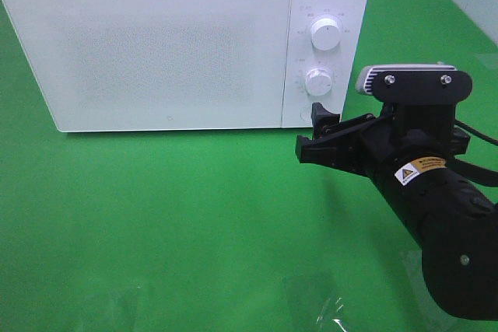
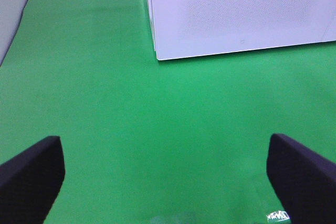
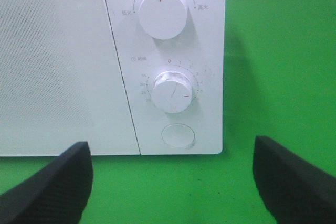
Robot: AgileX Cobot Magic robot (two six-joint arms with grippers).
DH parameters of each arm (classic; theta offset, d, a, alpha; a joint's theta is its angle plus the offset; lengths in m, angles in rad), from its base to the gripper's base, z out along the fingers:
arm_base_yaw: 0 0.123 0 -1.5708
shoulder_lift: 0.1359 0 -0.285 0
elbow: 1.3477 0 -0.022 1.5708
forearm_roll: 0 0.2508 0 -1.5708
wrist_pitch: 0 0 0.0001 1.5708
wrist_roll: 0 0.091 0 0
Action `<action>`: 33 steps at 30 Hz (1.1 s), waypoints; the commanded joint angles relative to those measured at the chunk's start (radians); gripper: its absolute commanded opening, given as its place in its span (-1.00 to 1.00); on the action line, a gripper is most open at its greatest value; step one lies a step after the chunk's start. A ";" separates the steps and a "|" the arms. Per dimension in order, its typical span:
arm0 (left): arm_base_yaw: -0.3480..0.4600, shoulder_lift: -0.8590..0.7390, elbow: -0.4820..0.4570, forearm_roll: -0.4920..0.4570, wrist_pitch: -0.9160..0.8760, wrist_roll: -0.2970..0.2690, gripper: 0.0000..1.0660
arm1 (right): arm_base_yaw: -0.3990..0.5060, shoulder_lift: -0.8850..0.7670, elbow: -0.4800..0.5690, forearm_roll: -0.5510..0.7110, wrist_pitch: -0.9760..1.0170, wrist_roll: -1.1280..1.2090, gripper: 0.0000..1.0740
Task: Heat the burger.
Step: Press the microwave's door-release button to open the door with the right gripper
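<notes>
A white microwave oven (image 1: 171, 44) stands on a green tabletop (image 1: 156, 215) with its door (image 1: 156, 36) shut. The burger is not visible in any view. The dotted door window shows nothing behind it, so I cannot tell whether the burger is inside the microwave or somewhere out of sight. The right gripper (image 1: 311, 131) hovers just in front of the microwave's control panel, jaws spread wide and holding nothing. It is level with the lower part of the panel. There a timer knob (image 3: 173, 92) sits below a power knob (image 3: 163, 11) and above a round button (image 3: 178, 135). The timer's red mark points away from the zero at its top, so it looks set. The step in hand seems to be working the controls. The next move likely calls for lining up squarely on the knob or the button. The left gripper (image 2: 168, 182) hangs over bare green in front of the microwave's far corner, also wide open and empty.
</notes>
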 commanded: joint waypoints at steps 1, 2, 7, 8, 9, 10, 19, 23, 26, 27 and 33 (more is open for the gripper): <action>0.003 -0.022 0.005 -0.002 -0.005 -0.004 0.94 | 0.005 0.003 -0.009 -0.005 -0.002 0.072 0.37; 0.003 -0.022 0.005 -0.002 -0.005 -0.004 0.94 | 0.005 0.003 -0.012 -0.006 0.000 0.137 0.34; 0.003 -0.022 0.005 -0.002 -0.005 -0.004 0.94 | 0.005 0.003 -0.013 -0.035 0.000 0.391 0.18; 0.003 -0.022 0.005 -0.002 -0.005 -0.004 0.94 | 0.005 0.003 -0.013 -0.035 0.000 0.391 0.18; 0.003 -0.022 0.005 -0.002 -0.005 -0.004 0.94 | 0.005 0.003 -0.013 -0.050 0.003 0.510 0.10; 0.003 -0.022 0.005 -0.002 -0.005 -0.004 0.94 | 0.005 0.003 -0.013 -0.050 0.003 0.510 0.10; 0.003 -0.022 0.005 -0.002 -0.005 -0.004 0.94 | 0.005 0.003 -0.013 -0.081 0.006 1.053 -0.46; 0.003 -0.022 0.005 -0.002 -0.005 -0.004 0.94 | 0.005 0.003 -0.013 -0.080 0.006 1.210 -0.69; 0.003 -0.022 0.005 -0.002 -0.005 -0.004 0.94 | 0.005 0.006 -0.013 -0.079 0.008 1.299 -0.90; 0.003 -0.022 0.005 -0.002 -0.005 -0.004 0.94 | 0.005 0.006 -0.013 -0.079 0.008 1.299 -0.90; 0.003 -0.022 0.005 -0.002 -0.005 -0.004 0.94 | 0.005 0.006 -0.013 -0.078 0.094 1.483 -1.00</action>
